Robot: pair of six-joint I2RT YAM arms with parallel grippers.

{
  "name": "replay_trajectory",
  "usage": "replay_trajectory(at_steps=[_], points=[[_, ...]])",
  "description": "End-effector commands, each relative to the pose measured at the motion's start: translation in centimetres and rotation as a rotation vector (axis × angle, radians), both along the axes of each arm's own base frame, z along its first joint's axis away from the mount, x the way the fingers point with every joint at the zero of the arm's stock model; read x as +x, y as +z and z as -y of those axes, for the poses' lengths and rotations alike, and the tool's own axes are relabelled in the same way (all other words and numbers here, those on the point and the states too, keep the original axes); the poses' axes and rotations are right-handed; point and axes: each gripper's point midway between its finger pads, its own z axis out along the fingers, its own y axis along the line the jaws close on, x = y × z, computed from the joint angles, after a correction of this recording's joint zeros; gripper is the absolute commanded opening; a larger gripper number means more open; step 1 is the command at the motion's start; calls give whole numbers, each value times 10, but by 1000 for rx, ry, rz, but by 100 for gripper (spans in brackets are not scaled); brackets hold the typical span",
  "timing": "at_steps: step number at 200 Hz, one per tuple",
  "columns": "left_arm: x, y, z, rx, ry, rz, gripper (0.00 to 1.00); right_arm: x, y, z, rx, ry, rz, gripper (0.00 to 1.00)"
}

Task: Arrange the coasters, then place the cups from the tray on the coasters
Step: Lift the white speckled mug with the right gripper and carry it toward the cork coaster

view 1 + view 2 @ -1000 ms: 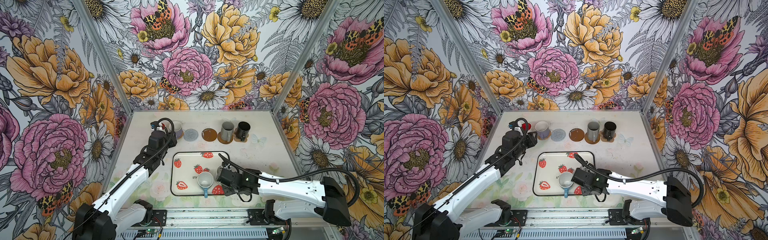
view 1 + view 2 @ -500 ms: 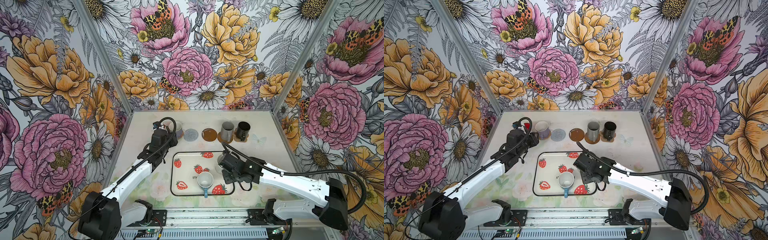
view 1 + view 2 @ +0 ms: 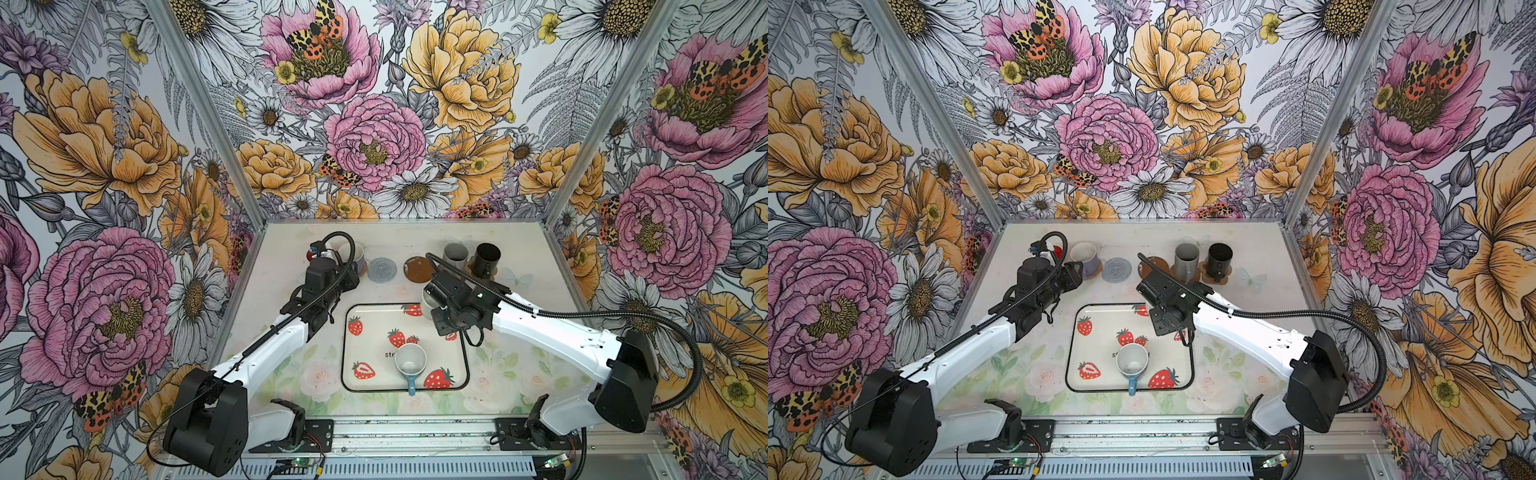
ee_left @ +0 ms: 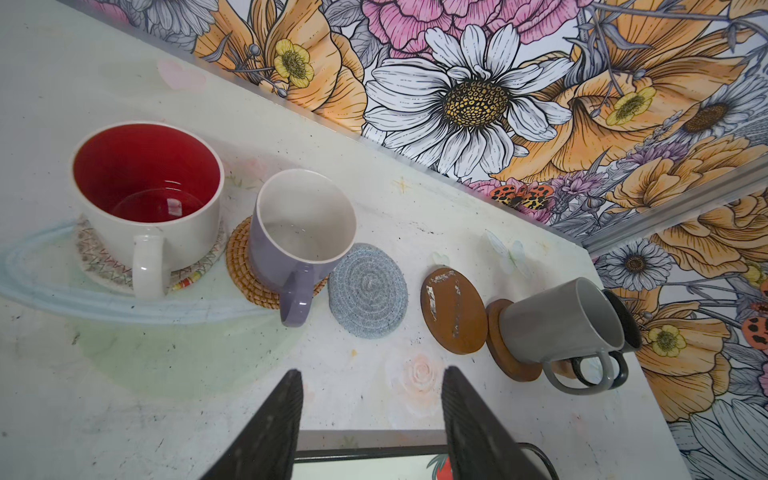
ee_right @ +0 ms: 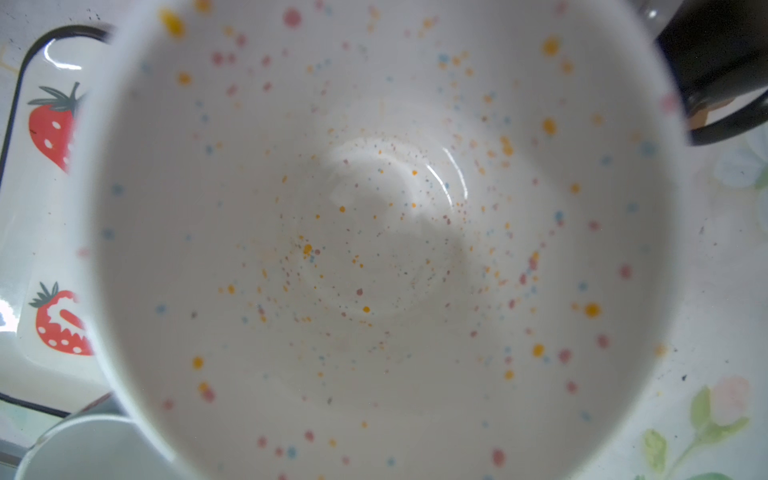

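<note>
- Left jaws: apart, with nothing between them. They hover over bare tabletop, just short of the coaster row and near the tray's far edge.
- Right jaws: you can't see the fingers themselves, because wrist and mug cover them. The speckled white mug fills the right wrist view, mouth toward the lens. It overlaps both the tray's black rim and the tabletop, so it reads as clamped and lifted. In a top view only a white sliver shows under the wrist, at the tray's far right corner.
- Tray: sits at centre front. One mug is on it, the light blue mug, upright with its handle toward the front rail.
- Back row, left to right in the top views:
  - The white mug with red inside stands on the beaded coaster.
  - The lilac mug stands on the tan woven coaster.
  - The grey woven coaster is bare.
  - The brown disc is bare, with pale scuffs on its face.
  - The grey mug stands on a second brown disc.
  - The black mug stands on a tan coaster.
- Spacing: the lilac mug's handle overhangs the edge of the tan woven coaster. The grey and black mugs stand close, with their handles overlapping in the left wrist view.
</note>
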Motion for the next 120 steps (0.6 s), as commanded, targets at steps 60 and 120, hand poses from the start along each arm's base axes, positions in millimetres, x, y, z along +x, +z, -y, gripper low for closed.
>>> replay_trajectory(at_steps=[60,120], points=[[8,2,1,6,-29,39,55,75,30,-23,60,32,117,0],[11,-1,0,8,-32,38,55,114,27,-32,87,34,120,0]])
